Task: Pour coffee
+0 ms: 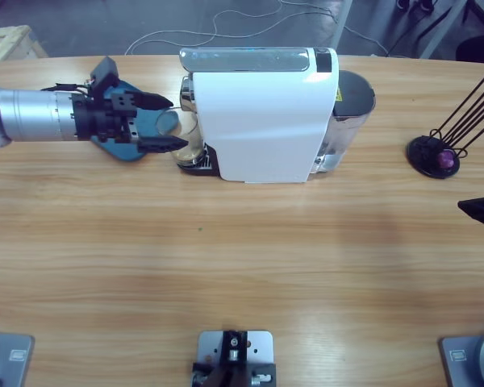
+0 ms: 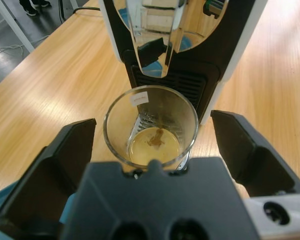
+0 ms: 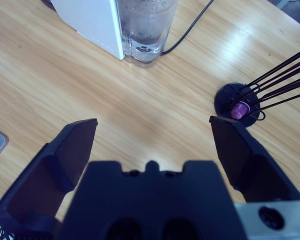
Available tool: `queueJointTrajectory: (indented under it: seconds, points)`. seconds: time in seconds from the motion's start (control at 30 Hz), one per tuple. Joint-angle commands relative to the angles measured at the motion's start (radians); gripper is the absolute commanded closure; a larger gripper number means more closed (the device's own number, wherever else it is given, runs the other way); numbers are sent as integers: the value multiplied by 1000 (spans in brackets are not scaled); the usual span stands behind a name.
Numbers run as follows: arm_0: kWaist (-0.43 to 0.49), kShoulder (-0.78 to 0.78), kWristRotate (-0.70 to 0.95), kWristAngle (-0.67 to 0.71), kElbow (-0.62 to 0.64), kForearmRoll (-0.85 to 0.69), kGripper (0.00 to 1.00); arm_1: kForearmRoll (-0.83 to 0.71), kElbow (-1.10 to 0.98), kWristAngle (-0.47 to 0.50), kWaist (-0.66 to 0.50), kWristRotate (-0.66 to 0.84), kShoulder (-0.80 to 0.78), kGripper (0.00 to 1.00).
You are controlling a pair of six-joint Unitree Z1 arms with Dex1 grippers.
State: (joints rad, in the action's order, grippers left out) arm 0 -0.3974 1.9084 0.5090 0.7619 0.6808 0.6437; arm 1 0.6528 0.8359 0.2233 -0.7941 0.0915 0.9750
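Note:
A small clear glass tumbler (image 2: 150, 127) stands on the drip grille under the chrome spout (image 2: 155, 37) of the white coffee machine (image 1: 262, 121). A shallow layer of tan coffee (image 2: 154, 146) lies in its bottom. My left gripper (image 2: 154, 125) is open, with one jaw on each side of the glass and a gap to both. In the high view the left gripper (image 1: 165, 123) comes in from the left, with the glass (image 1: 189, 139) at its tips. My right gripper (image 3: 152, 130) is open over bare table, and only its black tip (image 1: 480, 211) shows at the right edge.
A blue flat thing (image 1: 117, 149) lies under the left gripper. The machine's water tank (image 3: 145, 27) is at its right end, with a cable (image 3: 190, 30) behind. A black wire capsule holder (image 1: 434, 155) with a purple capsule (image 3: 238, 108) stands at the right.

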Motion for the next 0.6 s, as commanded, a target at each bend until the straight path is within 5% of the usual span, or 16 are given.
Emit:
queueJointTrajectory:
  seconds: [0.03,0.6]
  points:
    - [6,64,-9,19,11,37,4,2,-31,13,-7,-13,4,0]
    - [-16,60,-4,-21,-23,37,0,-2,-33,13,-7,-13,6,0]
